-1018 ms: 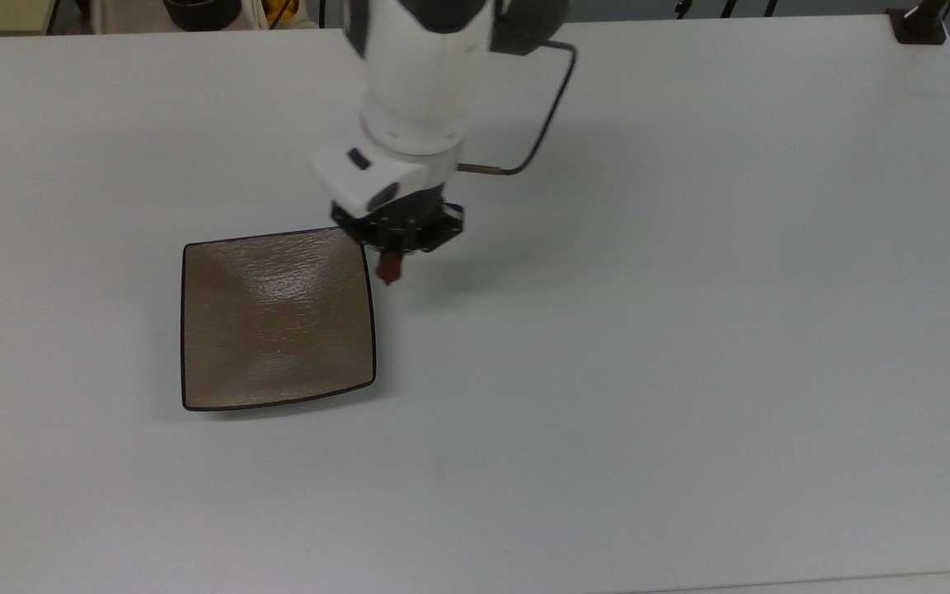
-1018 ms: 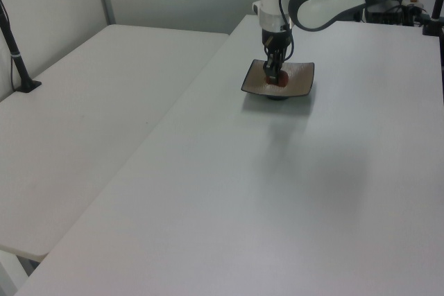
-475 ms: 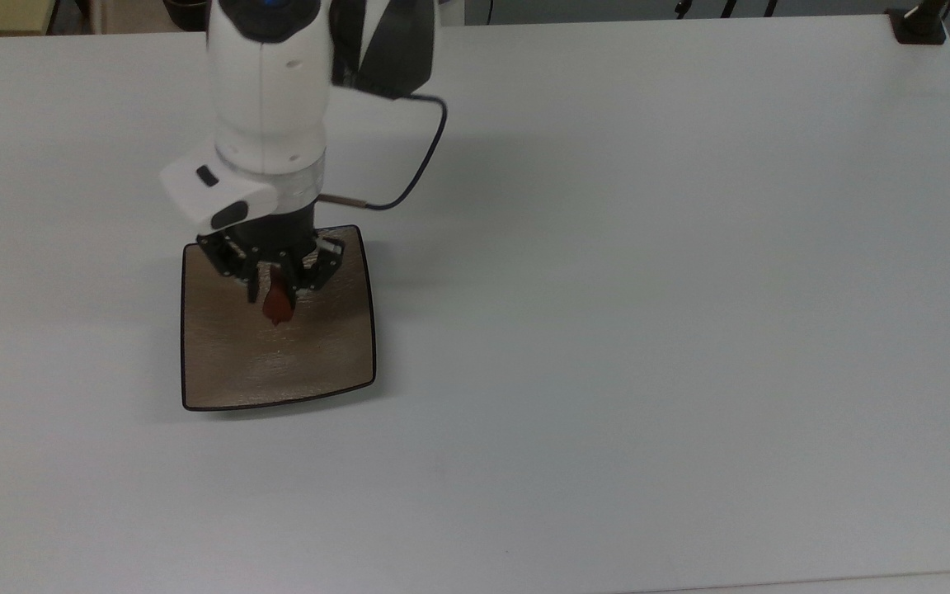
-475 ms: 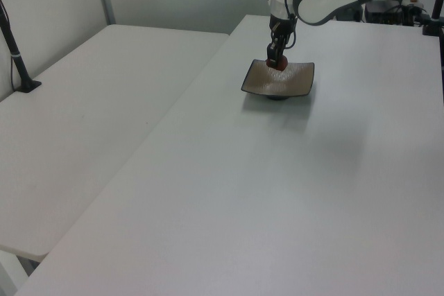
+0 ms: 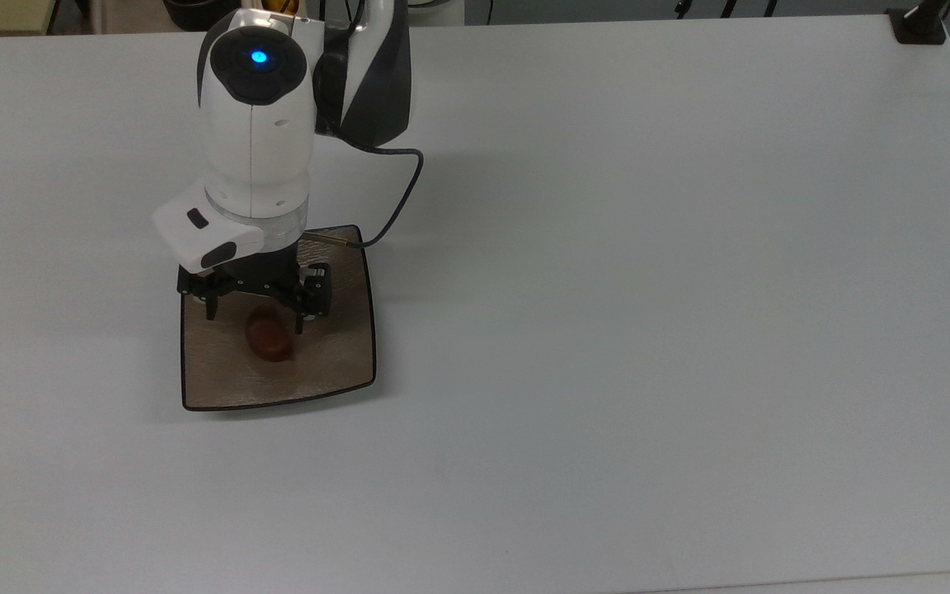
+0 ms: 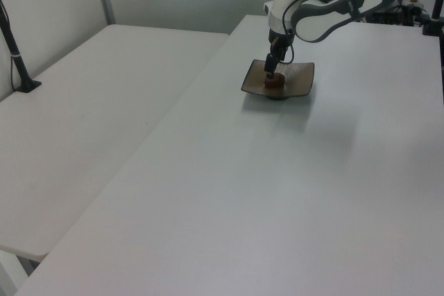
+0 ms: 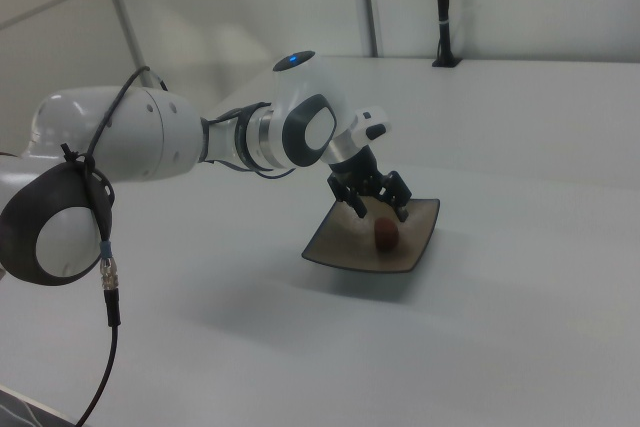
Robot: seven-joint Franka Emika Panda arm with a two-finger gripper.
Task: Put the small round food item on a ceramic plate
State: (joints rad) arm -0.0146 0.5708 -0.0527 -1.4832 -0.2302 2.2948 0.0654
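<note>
- while the white robot arm point(image 5: 254, 124) reaches over the square tan-brown glossy ceramic plate point(image 5: 335, 355) with its thin dark rim, the black two-finger claw point(image 5: 254, 318) hangs just above the dished surface, its fingers spread wide and holding nothing.
- the small glossy reddish-brown oval food item point(image 5: 268, 338) lies on the plate, below and between the two spread fingers, apart from both as far as the top view shows; it sits near the plate's middle, a little toward the top view's left.
- in the right view the claw point(image 7: 378, 209) is over the far part of the plate point(image 7: 345, 252) and the food item point(image 7: 386, 235) rests in the dish just under it.
- in the left view the plate point(image 6: 300, 81) stands on the far part of the white bench point(image 6: 277, 192), the reddish lump point(image 6: 273, 80) visible on it beneath the claw point(image 6: 272, 68).
- a thin dark cable point(image 5: 397, 206) loops from the arm's wrist over the bench point(image 5: 648, 289) on the top view's right of the arm.
- a blue light point(image 5: 258, 57) glows on the arm's upper joint.
</note>
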